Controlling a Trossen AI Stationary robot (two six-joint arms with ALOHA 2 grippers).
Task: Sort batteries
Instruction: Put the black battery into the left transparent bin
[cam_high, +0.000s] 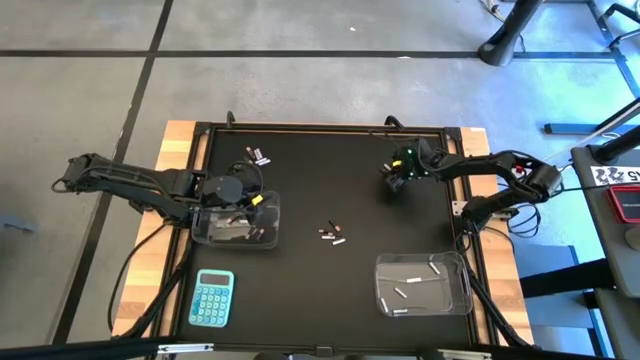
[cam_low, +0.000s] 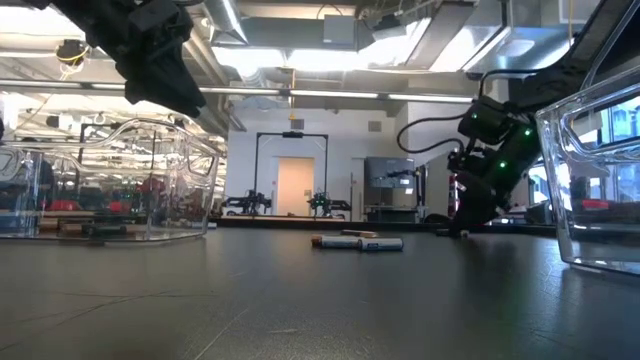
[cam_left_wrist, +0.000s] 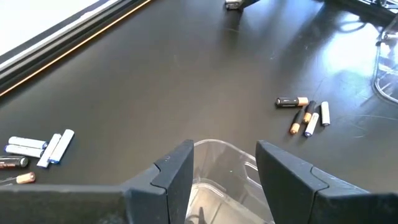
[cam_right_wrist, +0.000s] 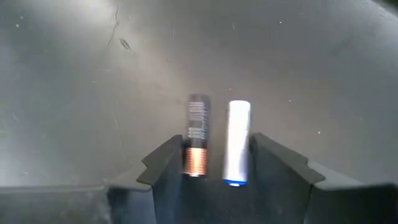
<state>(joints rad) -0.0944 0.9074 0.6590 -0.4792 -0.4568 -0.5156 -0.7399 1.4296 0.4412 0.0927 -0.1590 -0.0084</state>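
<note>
The right gripper (cam_right_wrist: 214, 171) is low over the far right part of the dark worktop (cam_high: 330, 180). Its fingers (cam_right_wrist: 163, 168) stand apart around two batteries lying side by side: a dark battery (cam_right_wrist: 198, 134) with a copper end and a silvery-white battery (cam_right_wrist: 237, 142). Both lie flat on the worktop between the fingers; whether the pads touch them I cannot tell. In the high view this gripper (cam_high: 397, 175) sits at the end of the right arm, which reaches in from the right edge.

The left gripper (cam_left_wrist: 221, 177) hovers over the left clear tub (cam_high: 237, 228), its fingers (cam_left_wrist: 176, 177) moderately apart with nothing between them, the tub's rim showing below. Dark shapes lie inside that tub, too small to tell.

Near the middle of the worktop lies a small cluster of batteries (cam_high: 332, 235), mixed dark and silvery; the low view shows them as short cylinders (cam_low: 358, 241) lying flat. Another little group (cam_high: 258, 155) lies at the far left. The right clear tub (cam_high: 422, 283), near the right front, holds a few silvery-white batteries (cam_high: 412, 283). A blue calculator (cam_high: 212, 298) lies at the near left.
</note>
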